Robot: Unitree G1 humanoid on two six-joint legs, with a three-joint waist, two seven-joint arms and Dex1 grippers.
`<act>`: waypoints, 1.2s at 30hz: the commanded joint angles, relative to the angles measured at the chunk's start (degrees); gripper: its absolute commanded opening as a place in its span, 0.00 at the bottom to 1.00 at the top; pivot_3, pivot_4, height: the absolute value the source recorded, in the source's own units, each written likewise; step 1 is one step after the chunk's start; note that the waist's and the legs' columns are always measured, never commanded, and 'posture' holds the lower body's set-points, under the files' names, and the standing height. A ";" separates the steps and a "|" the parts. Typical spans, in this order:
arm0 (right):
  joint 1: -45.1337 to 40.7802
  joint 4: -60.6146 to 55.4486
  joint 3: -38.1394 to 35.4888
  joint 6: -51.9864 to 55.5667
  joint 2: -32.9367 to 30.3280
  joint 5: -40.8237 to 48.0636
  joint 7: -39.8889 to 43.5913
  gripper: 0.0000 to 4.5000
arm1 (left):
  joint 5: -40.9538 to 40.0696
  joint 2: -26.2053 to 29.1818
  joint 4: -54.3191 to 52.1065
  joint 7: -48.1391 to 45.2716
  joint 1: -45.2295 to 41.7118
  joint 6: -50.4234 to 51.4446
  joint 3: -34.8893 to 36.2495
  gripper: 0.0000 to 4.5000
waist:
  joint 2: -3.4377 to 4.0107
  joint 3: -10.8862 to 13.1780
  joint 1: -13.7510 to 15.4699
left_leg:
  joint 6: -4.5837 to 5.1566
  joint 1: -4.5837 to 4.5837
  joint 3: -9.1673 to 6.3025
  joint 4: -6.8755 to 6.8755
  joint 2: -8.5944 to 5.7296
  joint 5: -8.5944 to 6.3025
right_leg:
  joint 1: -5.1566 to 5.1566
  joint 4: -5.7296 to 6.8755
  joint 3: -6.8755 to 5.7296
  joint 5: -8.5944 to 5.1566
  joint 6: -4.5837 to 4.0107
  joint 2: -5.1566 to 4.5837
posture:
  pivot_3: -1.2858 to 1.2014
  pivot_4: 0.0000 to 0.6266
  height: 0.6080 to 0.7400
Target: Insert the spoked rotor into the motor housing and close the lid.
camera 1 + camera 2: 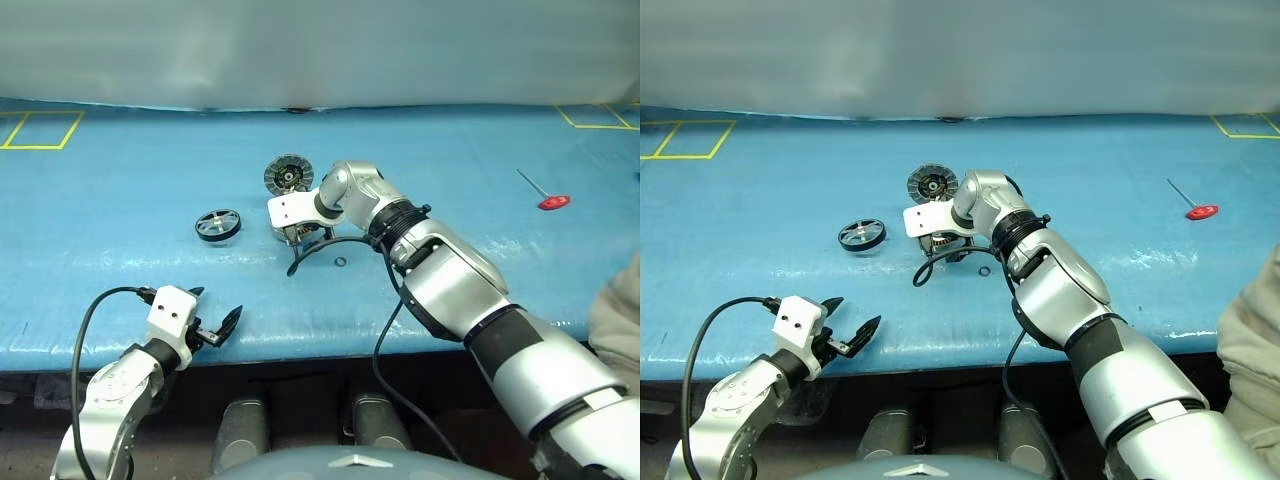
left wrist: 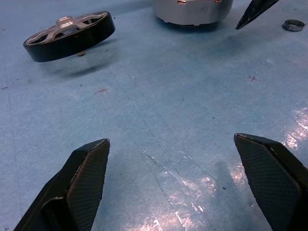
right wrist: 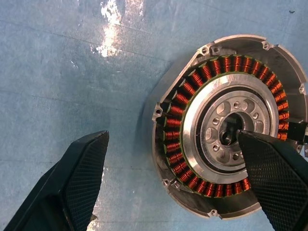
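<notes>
Blue sheeting covers the worktop, with yellow tape squares at its far corners and a pale wall behind.

The right end effector hangs steeply over the motor housing, jaws spread wide and holding nothing; one fingertip sits over the copper windings near the hub, the other over bare sheeting beside the rim. The lid stands open just beyond this end effector, ribbed face showing. The spoked rotor rests tilted a short way to its left, apart from the housing. The left end effector hovers low near the worktop's front edge, equally wide open and empty, the rotor ahead of it.

Risks, as a judgement: the rotor is not yet in, so closing the lid now would shut an empty housing. A fingertip lowering further could scrape the windings or push the housing across the slick sheeting. The black cable looping beside the housing could snag the rotor on its way in. A small ring lying close by might be knocked away.

Count: one housing, one lid, one rotor, one small ring, one red-handled tool far off to the right, two end effectors.
</notes>
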 commanded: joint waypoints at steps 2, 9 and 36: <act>0.05 -0.33 -1.04 -0.73 0.37 -0.37 -0.58 1.00 | 0.22 -0.27 -0.63 -0.13 -0.36 -1.38 -0.22 1.00 | 0.00 0.00 0.00 | 0.00 0.00 0.00 0.00 0.00 0.00 | 0.00 0.00 0.00 0.00 0.00 0.00 | 0.52 0.24 1.00; 0.84 -0.40 -1.11 -0.88 0.89 -0.34 -0.23 1.00 | 0.11 -0.38 -0.70 -0.07 -0.31 -1.31 -0.17 1.00 | 0.00 0.00 -0.01 | -0.01 0.00 0.00 0.00 0.00 0.01 | 0.01 0.00 0.00 0.00 0.00 0.00 | 0.52 0.24 1.00; 0.37 -0.19 -2.50 -0.90 1.60 -0.45 -1.84 0.48 | 0.70 -1.09 -0.59 0.24 -0.31 -1.53 -1.00 1.00 | -0.02 -0.01 -0.23 | -0.04 0.01 -0.03 -0.01 0.03 0.02 | 0.02 0.02 0.00 0.00 -0.01 0.04 | 0.52 0.24 1.00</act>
